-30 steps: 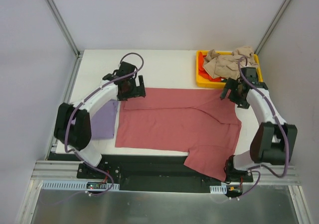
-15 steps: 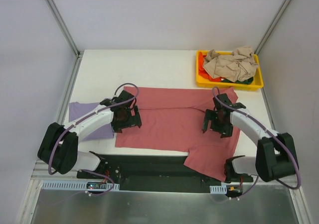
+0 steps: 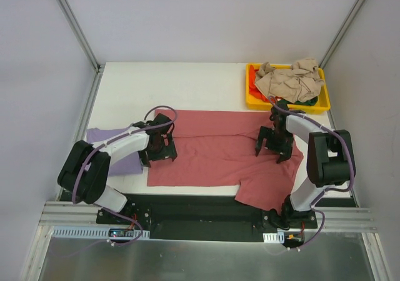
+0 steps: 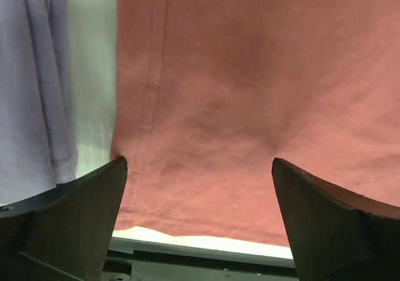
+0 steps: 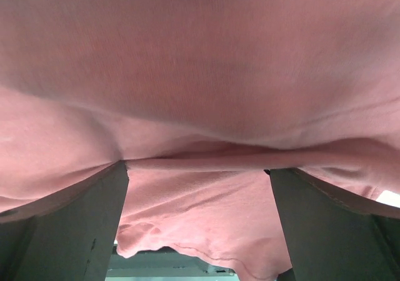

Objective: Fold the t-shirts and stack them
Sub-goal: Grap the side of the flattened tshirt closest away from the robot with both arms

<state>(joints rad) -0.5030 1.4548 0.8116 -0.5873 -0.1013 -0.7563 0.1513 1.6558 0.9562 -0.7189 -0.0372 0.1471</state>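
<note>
Top external shows our arms drawn back in the last second from the far edge of the pink shirt (image 3: 212, 153) to its middle, and its near sleeve (image 3: 265, 193) has crept up the desk (image 3: 187, 87). Left jaws and right jaws both gape, gripping nothing, the right astride a ridge (image 5: 200, 162), perhaps pressing it. The shirt lies spread mid-desk beside the lavender shirt (image 3: 125, 162), so we judge the fold barely begun.
</note>
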